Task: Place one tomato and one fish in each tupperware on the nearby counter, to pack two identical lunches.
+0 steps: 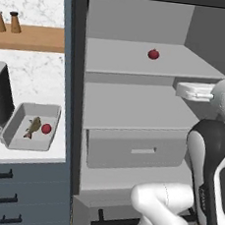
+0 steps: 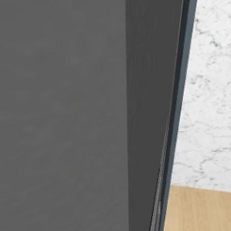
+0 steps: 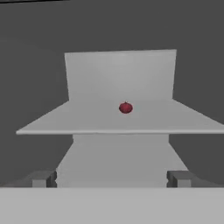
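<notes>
Our gripper point(image 3: 112, 178), jaws apart and empty, faces one shelved tomato point(image 3: 125, 107); another tomato point(image 1: 46, 128) and one fish point(image 1: 32, 126) share one tupperware point(image 1: 16, 142).

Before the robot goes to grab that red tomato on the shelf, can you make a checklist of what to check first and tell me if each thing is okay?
1. Tomato sits free on the upper shelf with nothing touching it: ok.
2. Gripper points at the tomato, which sits near the middle of the hand view: ok.
3. Fingers are spread wide with nothing between them: ok.
4. Way from gripper to tomato over the shelf has nothing in it: ok.
5. One tupperware on the counter already holds a fish and a tomato: ok.
6. Where the second tupperware and second fish are: cannot tell.
</notes>
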Available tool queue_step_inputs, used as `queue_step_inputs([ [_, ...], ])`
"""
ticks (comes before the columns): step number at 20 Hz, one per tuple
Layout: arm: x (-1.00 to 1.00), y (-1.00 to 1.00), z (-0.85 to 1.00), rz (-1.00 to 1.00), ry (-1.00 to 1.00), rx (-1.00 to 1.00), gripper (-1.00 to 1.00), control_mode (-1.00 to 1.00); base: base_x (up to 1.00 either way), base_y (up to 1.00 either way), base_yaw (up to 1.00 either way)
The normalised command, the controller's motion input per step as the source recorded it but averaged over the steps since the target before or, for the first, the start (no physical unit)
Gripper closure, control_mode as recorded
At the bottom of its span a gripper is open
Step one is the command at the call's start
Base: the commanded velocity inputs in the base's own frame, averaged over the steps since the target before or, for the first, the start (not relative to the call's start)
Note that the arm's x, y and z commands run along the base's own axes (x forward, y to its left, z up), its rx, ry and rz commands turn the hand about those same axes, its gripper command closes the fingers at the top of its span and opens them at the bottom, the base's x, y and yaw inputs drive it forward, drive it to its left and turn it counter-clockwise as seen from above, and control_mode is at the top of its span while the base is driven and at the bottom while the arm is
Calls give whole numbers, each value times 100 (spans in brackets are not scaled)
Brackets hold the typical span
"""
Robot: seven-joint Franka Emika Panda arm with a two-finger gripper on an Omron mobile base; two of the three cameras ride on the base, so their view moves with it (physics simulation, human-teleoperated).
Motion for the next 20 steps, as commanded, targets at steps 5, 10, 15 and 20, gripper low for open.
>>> queue_step_inputs([
  [5, 77, 2, 76, 8, 12, -5, -100, -100, 0, 0, 0],
  [10, 48, 3, 12, 1, 35, -6, -100, -100, 0, 0, 0],
  [15, 52, 0, -52, 0, 0, -2, -100, -100, 0, 0, 0],
  [20, 89, -4, -35, -5, 0, 1, -100, -100, 0, 0, 0],
])
